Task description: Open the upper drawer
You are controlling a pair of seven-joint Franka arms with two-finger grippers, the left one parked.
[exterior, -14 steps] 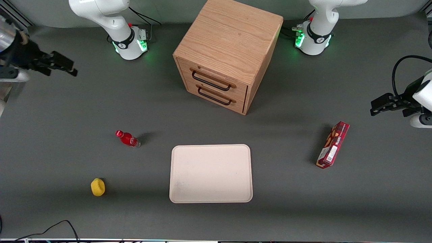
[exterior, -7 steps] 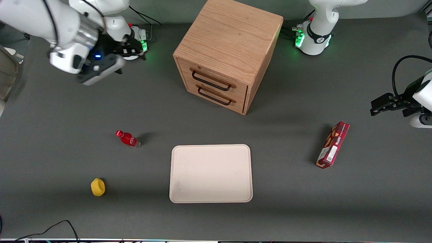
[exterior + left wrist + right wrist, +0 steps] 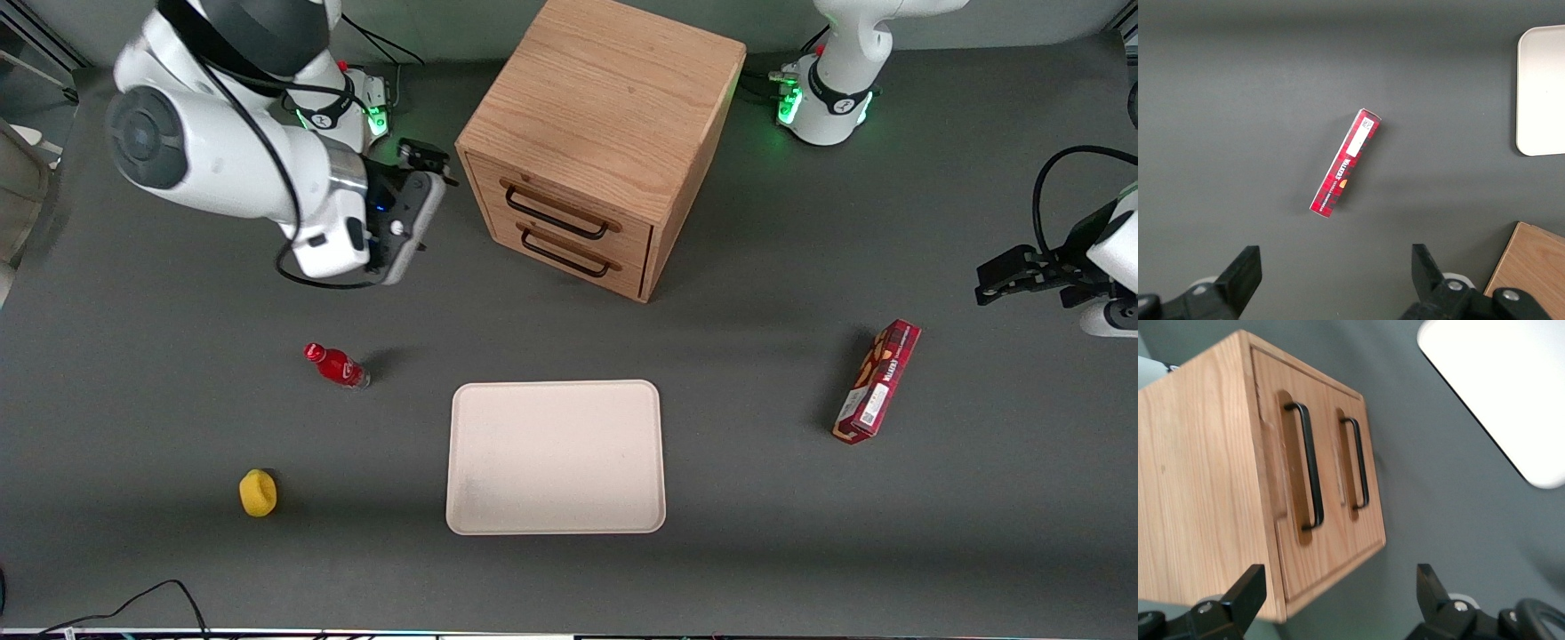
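The oak cabinet (image 3: 605, 98) stands at the back of the table, its drawers facing the front camera. The upper drawer (image 3: 582, 206) (image 3: 1268, 440) is shut flush with the cabinet face, and its thin black wire handle (image 3: 556, 213) (image 3: 1313, 470) is untouched. My gripper (image 3: 427, 164) (image 3: 1338, 587) hovers beside the cabinet's corner, toward the working arm's end of the table. It is open, with nothing between its black fingers (image 3: 1248, 587). In the right wrist view it looks onto the drawer fronts from a short way off.
The bottom drawer (image 3: 578, 247) with its own black handle (image 3: 1361, 463) is shut too. A pale tray (image 3: 556, 458) lies nearer the front camera. A red bottle (image 3: 336, 365) and a yellow object (image 3: 258, 492) lie toward the working arm's end, and a red box (image 3: 877, 382) toward the parked arm's.
My arm has swept in from the table's edge toward the cabinet, and the gripper now hangs beside the cabinet's corner. The drawers and the other objects have not moved.
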